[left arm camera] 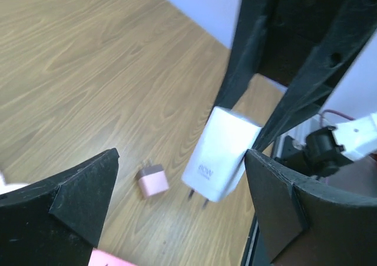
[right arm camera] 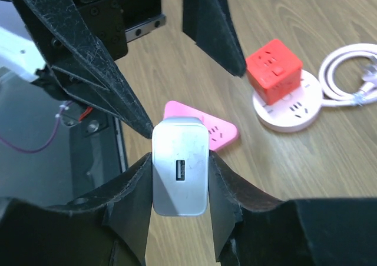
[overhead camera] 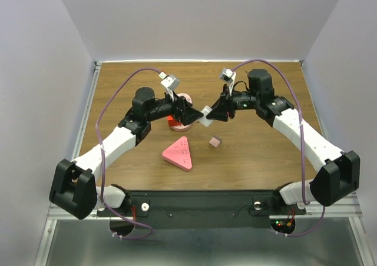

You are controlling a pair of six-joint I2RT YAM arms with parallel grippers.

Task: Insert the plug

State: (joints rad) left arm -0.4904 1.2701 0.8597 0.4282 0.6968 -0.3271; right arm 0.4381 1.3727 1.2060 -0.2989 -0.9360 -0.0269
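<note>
My right gripper [right arm camera: 180, 160] is shut on a white USB charger [right arm camera: 179, 178] and holds it above the table, prongs pointing down in the left wrist view [left arm camera: 219, 154]. In the top view the charger [overhead camera: 205, 114] hangs between both grippers at mid-table. My left gripper [left arm camera: 182, 201] is open, with its fingers [left arm camera: 82, 189] spread on either side of the charger; one finger is at the charger's edge. A pink triangular power strip [overhead camera: 178, 153] lies below and in front of the charger, also in the right wrist view [right arm camera: 227, 130].
A small pink plug [overhead camera: 215, 142] lies loose on the wood, also in the left wrist view [left arm camera: 153, 181]. A red cube socket [right arm camera: 274, 72] sits on a round white socket base [right arm camera: 291, 110] with a coiled white cable [right arm camera: 347, 72], behind my left gripper [overhead camera: 191, 112].
</note>
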